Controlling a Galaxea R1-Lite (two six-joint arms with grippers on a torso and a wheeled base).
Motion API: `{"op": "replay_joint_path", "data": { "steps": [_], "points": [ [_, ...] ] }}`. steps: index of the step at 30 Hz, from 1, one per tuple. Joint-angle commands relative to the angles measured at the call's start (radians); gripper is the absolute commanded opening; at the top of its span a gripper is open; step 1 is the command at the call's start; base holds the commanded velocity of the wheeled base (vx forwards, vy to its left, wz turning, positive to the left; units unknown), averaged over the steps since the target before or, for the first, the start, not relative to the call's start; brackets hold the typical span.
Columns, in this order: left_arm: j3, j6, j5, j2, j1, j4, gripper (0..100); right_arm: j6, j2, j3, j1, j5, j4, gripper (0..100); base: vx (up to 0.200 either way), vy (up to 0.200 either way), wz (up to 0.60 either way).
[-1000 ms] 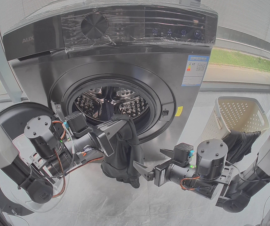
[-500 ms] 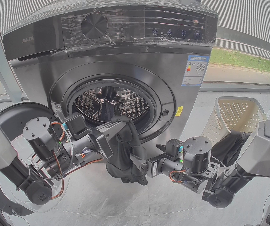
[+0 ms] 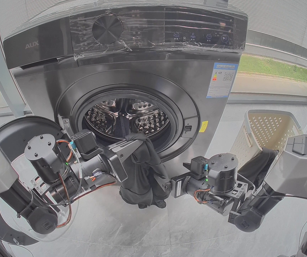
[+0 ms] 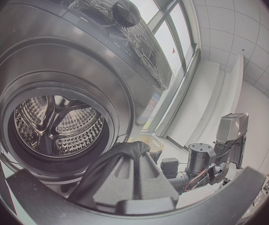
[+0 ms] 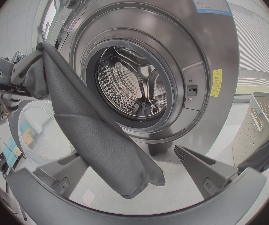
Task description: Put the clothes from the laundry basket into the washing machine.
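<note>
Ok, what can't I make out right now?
Head view: lower part of the white perforated plastic laundry basket, behind the right arm.
Right wrist view: basket cut off by the edge.

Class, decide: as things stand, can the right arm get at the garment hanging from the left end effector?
Probably yes: the right end effector is open, and the garment hangs down between its jaws, nothing blocking.

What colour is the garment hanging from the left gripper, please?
The garment is dark grey with a fine mesh texture, clearest in the right wrist view.
</note>
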Motion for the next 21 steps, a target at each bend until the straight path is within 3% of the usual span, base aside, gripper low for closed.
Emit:
{"op": "replay_joint_path", "data": {
  "steps": [1,16,17,21],
  "points": [
    [0.010,0.000,-0.001,-0.011,0.000,-0.001,0,0.000,0.024,-0.021,0.007,0.000,-0.007,100,0.000,0.000,0.00],
    [0.026,0.003,0.001,-0.014,-0.003,-0.001,0,-0.001,0.048,-0.066,0.053,0.012,-0.068,100,0.000,0.000,0.00],
    [0.026,0.003,0.001,-0.014,-0.003,-0.001,0,-0.001,0.048,-0.066,0.053,0.012,-0.068,0,0.000,0.000,0.00],
    [0.032,0.005,0.001,-0.012,-0.009,-0.001,0,-0.001,0.041,-0.064,0.053,0.012,-0.068,0,0.000,0.000,0.00]
  ]
}}
